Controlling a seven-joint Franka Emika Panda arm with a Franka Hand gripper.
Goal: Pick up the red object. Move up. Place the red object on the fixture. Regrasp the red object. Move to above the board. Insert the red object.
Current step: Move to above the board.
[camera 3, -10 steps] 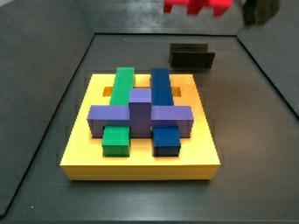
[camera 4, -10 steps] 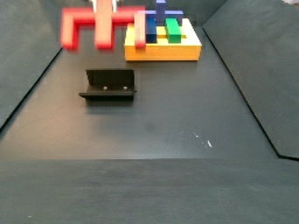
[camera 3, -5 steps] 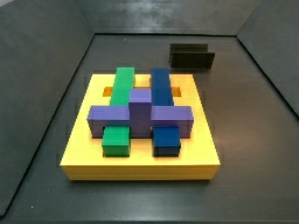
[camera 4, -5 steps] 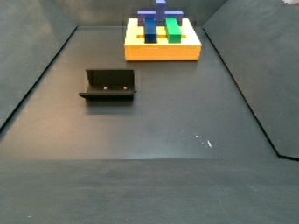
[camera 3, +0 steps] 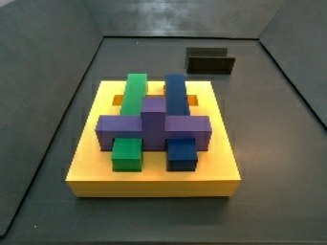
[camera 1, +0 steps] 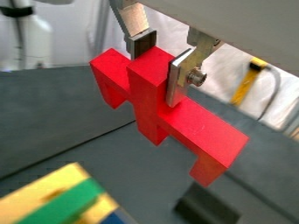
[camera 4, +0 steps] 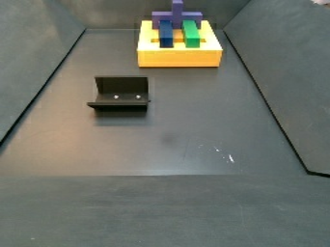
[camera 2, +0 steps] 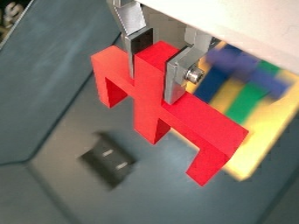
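Tool (camera 1: pixel 162 59) aloft, clamping red object (camera 1: pixel 163 114)

The dark floor (camera 4: pixel 168 145) lies open between the fixture (camera 4: pixel 120 94) and the board (camera 4: pixel 179 43), which sit close together in both side views, so there is little room to pass there. On the board, the green block (camera 3: pixel 132 94), blue block (camera 3: pixel 177 94) and purple block (camera 3: pixel 155 126) rise above the yellow top (camera 3: pixel 90 153) and stand in the way over its middle. The fixture's raised back closes it on one side. The tool (camera 2: pixel 158 66) appears only in the wrist views, high above the floor, its fingers clamped on the red object (camera 2: pixel 170 118), clear of the fixture (camera 2: pixel 114 158) and board (camera 2: pixel 251 87) below.
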